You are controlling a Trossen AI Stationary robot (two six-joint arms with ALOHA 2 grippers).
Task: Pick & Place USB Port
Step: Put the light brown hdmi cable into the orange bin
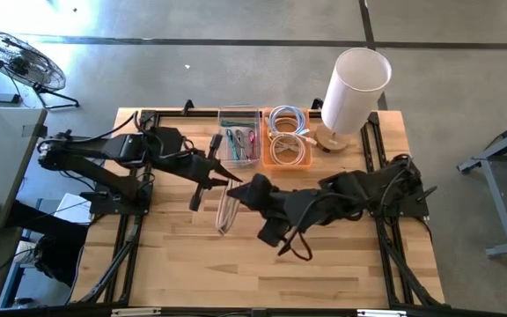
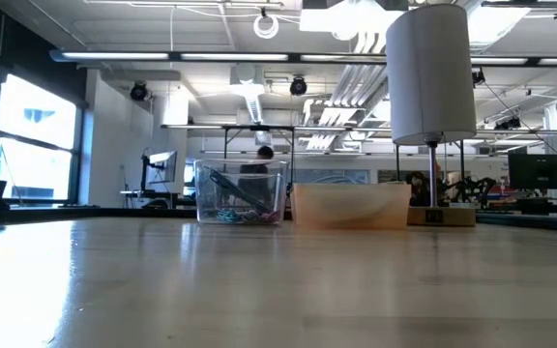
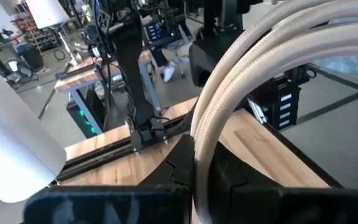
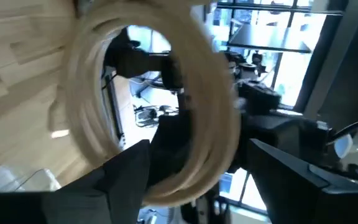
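A cream USB cable wound into a coil [image 1: 226, 211] hangs in the air over the table's middle. It fills the left wrist view [image 3: 229, 93] and the right wrist view [image 4: 194, 93], and it does not show in the low view. My left gripper [image 1: 227, 179] reaches in from the left and is shut on the coil's upper part. My right gripper [image 1: 246, 189] comes from the right. It is open, and its fingers [image 4: 126, 177] stand on either side of the coil's strands. Whether they touch the coil I cannot tell. My left gripper pinches several strands of the coil [image 3: 199, 155] between its two fingers, which lie across the strands. The coil is lifted clear of the table and hangs below the fingers as a loose loop [image 1: 224, 224].
At the far edge stand a clear bin of cables [image 1: 238, 145] [image 2: 240, 198], an orange bin with coiled cables [image 1: 289, 148] [image 2: 351, 205] and a white lamp on a wooden base [image 1: 352, 88] [image 2: 433, 77]. Bare wood [image 1: 236, 273] lies toward the near edge.
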